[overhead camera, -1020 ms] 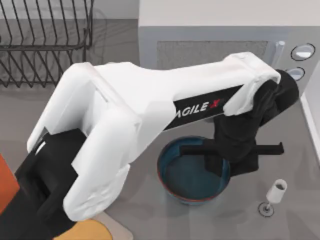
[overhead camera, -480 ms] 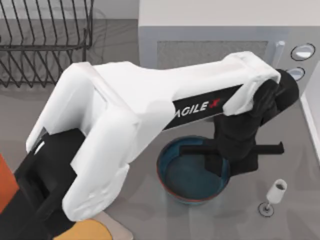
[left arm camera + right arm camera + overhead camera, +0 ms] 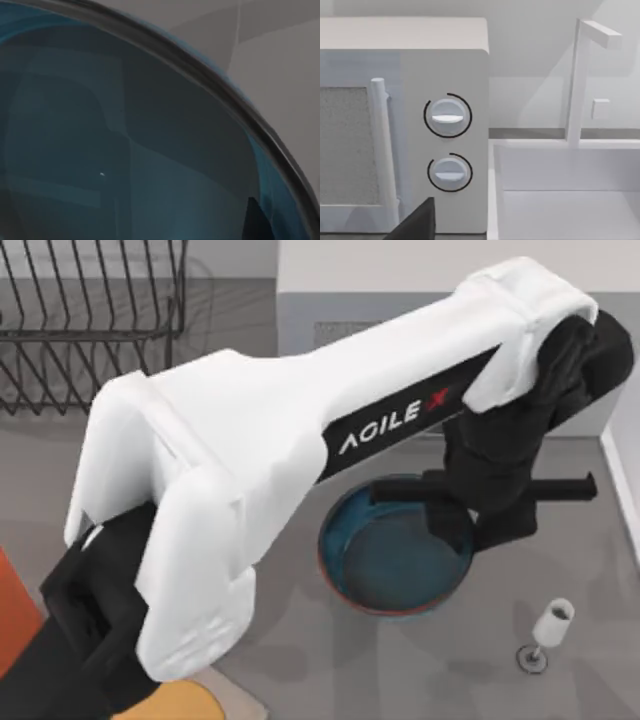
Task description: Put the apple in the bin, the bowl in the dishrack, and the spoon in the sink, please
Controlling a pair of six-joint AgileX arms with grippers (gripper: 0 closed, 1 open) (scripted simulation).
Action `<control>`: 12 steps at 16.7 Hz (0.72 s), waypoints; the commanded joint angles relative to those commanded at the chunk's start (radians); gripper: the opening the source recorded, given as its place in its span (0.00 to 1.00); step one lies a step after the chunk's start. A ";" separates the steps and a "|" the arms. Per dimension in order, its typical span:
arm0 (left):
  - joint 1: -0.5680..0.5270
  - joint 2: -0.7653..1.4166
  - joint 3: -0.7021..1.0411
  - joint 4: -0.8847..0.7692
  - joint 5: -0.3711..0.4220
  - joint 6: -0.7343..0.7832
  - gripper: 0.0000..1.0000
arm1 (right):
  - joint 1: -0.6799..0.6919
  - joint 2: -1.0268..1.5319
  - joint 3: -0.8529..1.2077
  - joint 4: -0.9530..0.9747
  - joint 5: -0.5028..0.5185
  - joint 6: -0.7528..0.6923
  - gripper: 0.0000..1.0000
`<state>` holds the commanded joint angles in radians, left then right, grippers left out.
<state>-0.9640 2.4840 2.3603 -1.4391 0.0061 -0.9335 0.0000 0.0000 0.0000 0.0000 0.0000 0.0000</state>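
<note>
The left arm's black two-finger claw (image 3: pixel 462 530) hung at the far right rim of the large, deep teal-blue bowl with its thin reddish-brown rim (image 3: pixel 385 565), seemingly pinched on that edge, though how far the fingers stood apart could not be made out. From the left wrist, the bowl's dark rim curved close across the lens over its blue inside (image 3: pixel 125 165), grey worktop (image 3: pixel 280 60) beyond. The bowl was held right of centre above the worktop, directly under the claw. What mattered for the coming move: the black wire dishrack of thin metal bars (image 3: pixel 90 330) stood well apart at the far left corner, back across the long white forearm, so the carry appeared to run leftward and away. A small white wine glass (image 3: pixel 548 632) stood near the bowl's right side, clear of that path. The right arm stayed parked, its wrist camera facing a white microwave with two round dials (image 3: pixel 447 117) beside the white sink basin (image 3: pixel 570 200).
</note>
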 joint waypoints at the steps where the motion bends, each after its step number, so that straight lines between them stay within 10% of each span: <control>1: 0.000 0.004 0.054 -0.051 0.000 0.000 0.00 | 0.000 0.000 0.000 0.000 0.000 0.000 1.00; 12: 0.014 -0.025 0.140 -0.148 -0.003 0.015 0.00 | 0.000 0.000 0.000 0.000 0.000 0.000 1.00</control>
<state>-0.9495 2.4589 2.4999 -1.5873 0.0027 -0.9190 0.0000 0.0000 0.0000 0.0000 0.0000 0.0000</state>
